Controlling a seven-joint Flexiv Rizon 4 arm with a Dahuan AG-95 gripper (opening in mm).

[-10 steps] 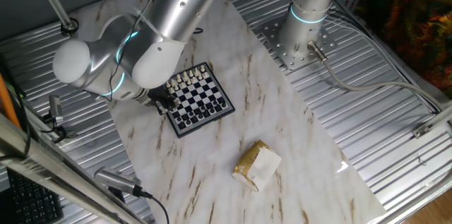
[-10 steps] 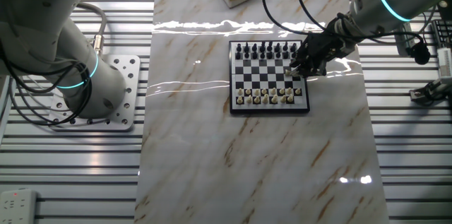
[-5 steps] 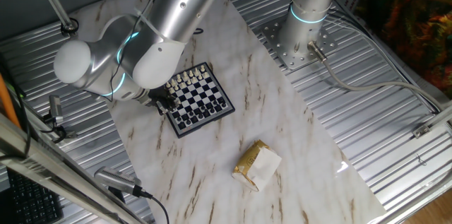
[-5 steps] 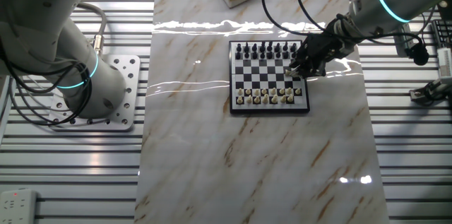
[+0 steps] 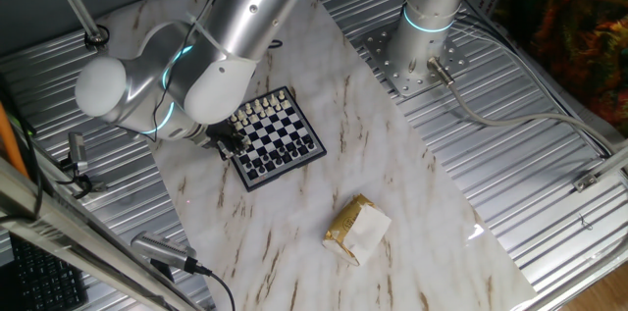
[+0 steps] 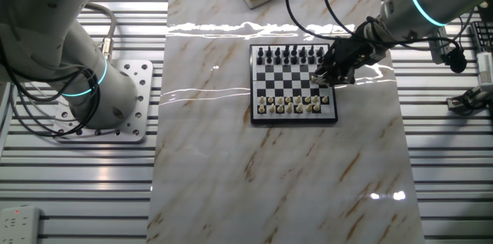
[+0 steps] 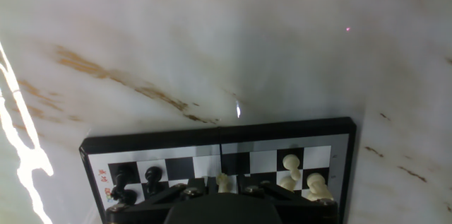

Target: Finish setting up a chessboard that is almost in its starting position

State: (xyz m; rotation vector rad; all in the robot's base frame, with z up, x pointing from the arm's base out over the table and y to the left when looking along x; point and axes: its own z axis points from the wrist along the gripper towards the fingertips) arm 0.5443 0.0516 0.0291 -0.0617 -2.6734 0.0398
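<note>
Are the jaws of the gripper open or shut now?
Nearly shut. The gripper sits low over the chessboard edge; its jaws are only slightly open.

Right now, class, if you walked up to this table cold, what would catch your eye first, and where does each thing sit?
First the small checkered chessboard on the marble table, black pieces along one edge and white along the other. The gripper hangs low over one side edge of the board. Apart from them, a tan-and-white paper packet lies toward one end of the table.
</note>
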